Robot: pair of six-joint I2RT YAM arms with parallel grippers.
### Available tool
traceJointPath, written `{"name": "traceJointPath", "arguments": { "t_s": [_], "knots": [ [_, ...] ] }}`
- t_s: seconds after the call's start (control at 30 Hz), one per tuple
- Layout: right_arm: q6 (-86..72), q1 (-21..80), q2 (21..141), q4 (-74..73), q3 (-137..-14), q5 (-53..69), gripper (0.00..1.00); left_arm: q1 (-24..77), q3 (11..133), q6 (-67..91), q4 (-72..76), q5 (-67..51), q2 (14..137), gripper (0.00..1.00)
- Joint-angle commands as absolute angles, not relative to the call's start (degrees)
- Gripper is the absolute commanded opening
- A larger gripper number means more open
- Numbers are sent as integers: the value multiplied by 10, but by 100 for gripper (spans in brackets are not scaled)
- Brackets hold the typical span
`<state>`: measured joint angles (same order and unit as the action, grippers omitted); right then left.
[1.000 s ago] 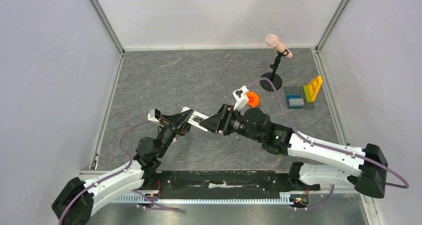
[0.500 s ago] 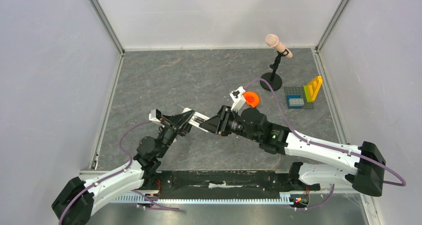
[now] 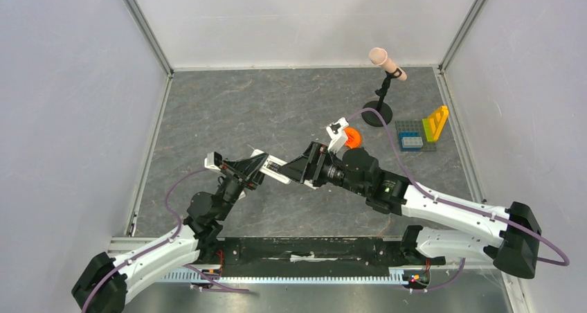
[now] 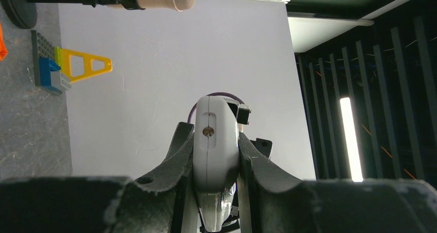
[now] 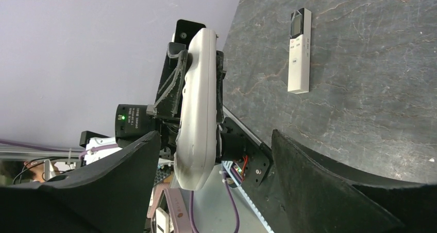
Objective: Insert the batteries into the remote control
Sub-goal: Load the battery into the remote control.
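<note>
Left gripper [image 4: 216,158] fingers [image 4: 178,158] are clamping the remote control [image 4: 215,130] by its 2 long sides, holding it above the table [image 3: 277,105]. Right gripper [image 5: 215,137] jaws are standing wide apart, straddling the remote's free end without contact. No batteries are showing. Judged step: presenting the remote. Next, the right arm needs to fetch 1 battery.

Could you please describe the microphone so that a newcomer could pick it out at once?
At the far right corner of the grey table is a black round-based stand. The microphone sits tilted at its top: pale peach, round-headed, unlike the bright building blocks nearby.
</note>
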<state>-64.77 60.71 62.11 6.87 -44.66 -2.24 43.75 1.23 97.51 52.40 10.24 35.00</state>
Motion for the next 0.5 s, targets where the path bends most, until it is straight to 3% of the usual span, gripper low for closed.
{"name": "traceJointPath", "arguments": {
  "t_s": [0.0, 0.27, 0.47],
  "knots": [
    [-650, 602, 603, 96, -444, -20, 81, 438, 23, 941, 530, 109, 339, 2],
    [-640, 599, 636, 74, -466, -5, 71, 438, 23, 927, 519, 107, 338, 2],
    [-627, 598, 665, 20, -491, -13, 48, 437, 21, 900, 514, 106, 335, 2]
  ]
}}
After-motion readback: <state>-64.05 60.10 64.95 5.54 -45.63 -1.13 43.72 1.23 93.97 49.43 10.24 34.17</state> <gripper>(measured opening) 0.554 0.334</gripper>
